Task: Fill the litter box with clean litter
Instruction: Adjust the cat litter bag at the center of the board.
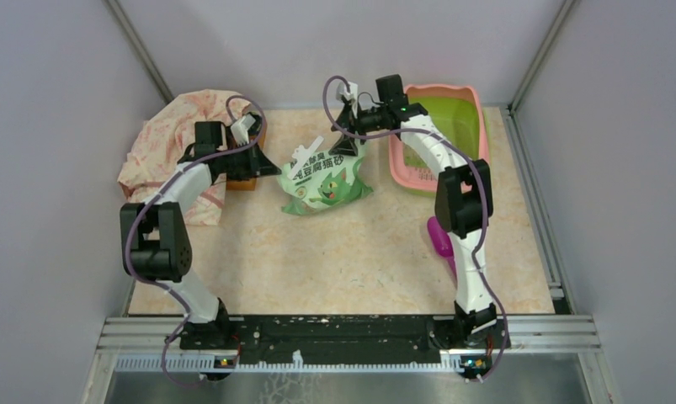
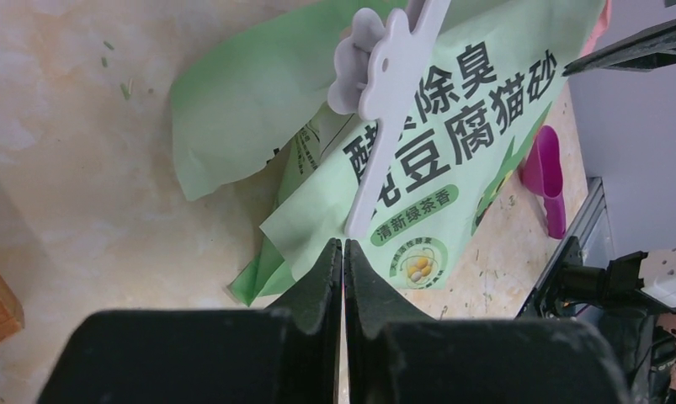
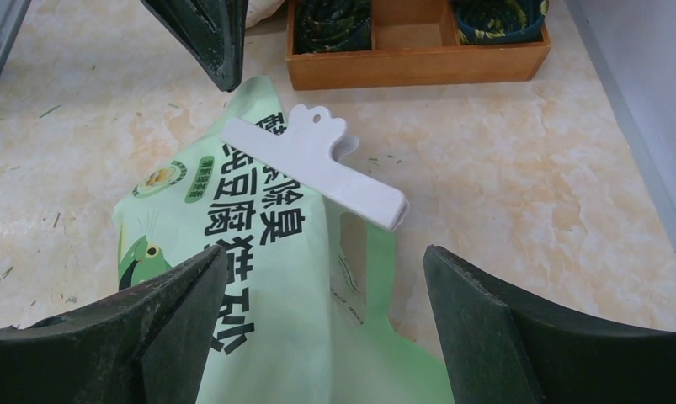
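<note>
The litter box (image 1: 477, 109), pink-rimmed with a lime-green basin, stands at the back right. A few stray green litter pellets lie on the table. A light green printed bag (image 1: 322, 185) lies mid-table, its top held by a white clip (image 3: 317, 164). My left gripper (image 2: 343, 246) is shut with nothing between its fingers, its tips just short of the bag's (image 2: 452, 168) left edge and the clip's (image 2: 385, 109) end. My right gripper (image 3: 326, 252) hangs open over the bag's (image 3: 258, 278) upper part, just short of the clip, touching nothing.
A purple scoop (image 1: 441, 240) lies on the table beside the right arm. A brown wooden tray (image 3: 418, 50) with dark rolled items sits behind the left gripper, next to a pink patterned cloth (image 1: 174, 143). Grey walls close in the table.
</note>
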Robot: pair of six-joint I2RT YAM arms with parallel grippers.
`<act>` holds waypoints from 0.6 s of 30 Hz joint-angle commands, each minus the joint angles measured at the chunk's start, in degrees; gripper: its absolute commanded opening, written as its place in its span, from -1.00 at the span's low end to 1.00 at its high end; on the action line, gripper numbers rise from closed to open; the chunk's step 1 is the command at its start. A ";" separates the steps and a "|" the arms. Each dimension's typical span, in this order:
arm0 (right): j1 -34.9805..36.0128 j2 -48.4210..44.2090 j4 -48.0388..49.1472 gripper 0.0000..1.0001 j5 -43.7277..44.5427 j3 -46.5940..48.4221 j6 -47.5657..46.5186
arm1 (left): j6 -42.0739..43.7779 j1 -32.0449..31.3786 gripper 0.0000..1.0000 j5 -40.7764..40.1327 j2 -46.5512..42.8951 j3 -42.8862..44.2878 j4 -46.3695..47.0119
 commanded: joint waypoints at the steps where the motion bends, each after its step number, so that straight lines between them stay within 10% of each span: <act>1: -0.11 -5.10 1.94 0.72 -2.67 -0.35 -0.71 | 2.93 -0.28 -0.83 0.85 1.85 1.41 0.94; 9: -0.11 -5.10 1.84 0.72 -2.74 -0.84 -0.83 | 3.12 -0.36 0.23 -0.51 1.05 2.16 0.95; 18: -0.12 -4.75 1.30 0.72 -2.82 -0.91 -1.19 | 4.77 0.66 0.20 -1.06 1.89 3.78 0.68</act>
